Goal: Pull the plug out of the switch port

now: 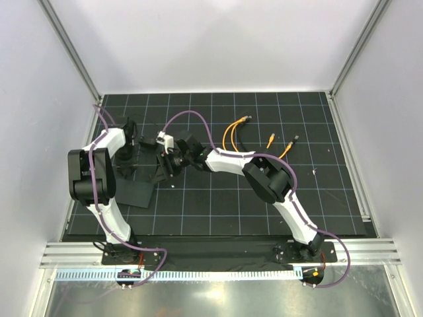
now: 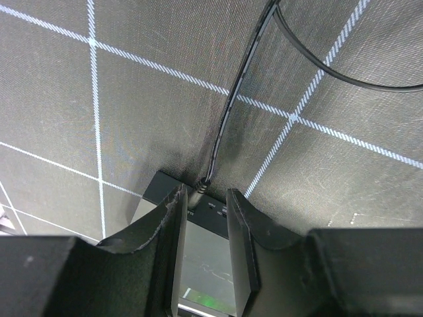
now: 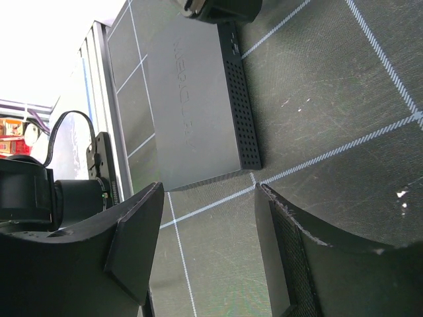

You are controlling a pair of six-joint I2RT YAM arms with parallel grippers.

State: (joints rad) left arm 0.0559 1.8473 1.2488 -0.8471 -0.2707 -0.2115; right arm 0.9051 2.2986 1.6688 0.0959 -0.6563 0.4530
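Note:
The switch (image 3: 195,99) is a flat matte-black box with a perforated side, lying on the gridded mat; the top view shows it at the left (image 1: 135,195). A small barrel plug (image 2: 200,189) on a thin black wire (image 2: 228,112) sits in a socket on the switch's edge (image 2: 215,210). My left gripper (image 2: 205,195) hovers over that edge, open, its fingers either side of the plug without pinching it. My right gripper (image 3: 208,195) is open and empty above the mat, just off the switch's near corner. From above, the left gripper (image 1: 127,158) and right gripper (image 1: 166,164) are close together.
Orange cables with metal connectors (image 1: 231,132) (image 1: 272,140) (image 1: 291,146) lie at the back middle of the mat. White walls and aluminium rails (image 1: 347,152) bound the mat. The thin black wire loops away across the mat (image 2: 344,76).

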